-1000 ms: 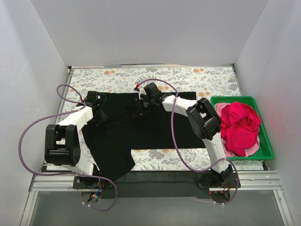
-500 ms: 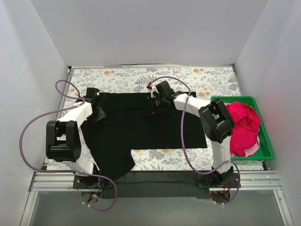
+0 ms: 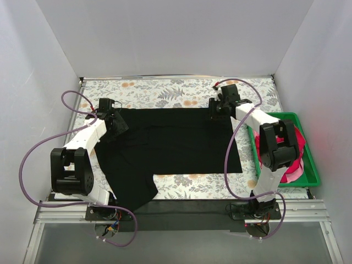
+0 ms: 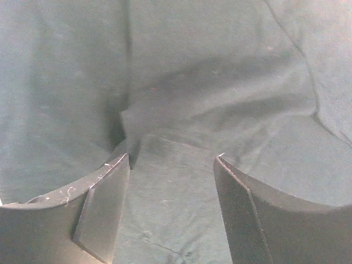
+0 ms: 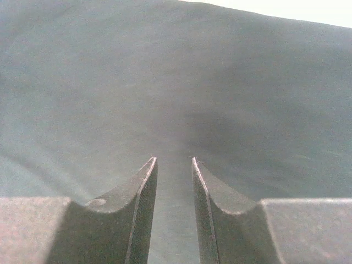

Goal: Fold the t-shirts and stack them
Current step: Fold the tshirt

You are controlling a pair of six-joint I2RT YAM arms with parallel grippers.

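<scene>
Two t-shirts observed: one black, one pinkish-red.
The black t-shirt [image 3: 170, 146] lay spread largely flat across the floral surface, far edge straight, one portion trailing toward the near left. The pinkish-red t-shirt [image 3: 297, 144] sat crumpled at the right, well apart.

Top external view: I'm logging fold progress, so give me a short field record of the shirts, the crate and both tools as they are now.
black t-shirt: spread flat on the floral table, one sleeve hanging toward the near edge
pinkish-red t-shirt: bunched in the green crate, partly hidden by the right arm
left tool: at the shirt's far left corner, jaws open over the cloth
right tool: at the shirt's far right corner, jaws narrowly apart, grip unclear
stack: not started
</scene>
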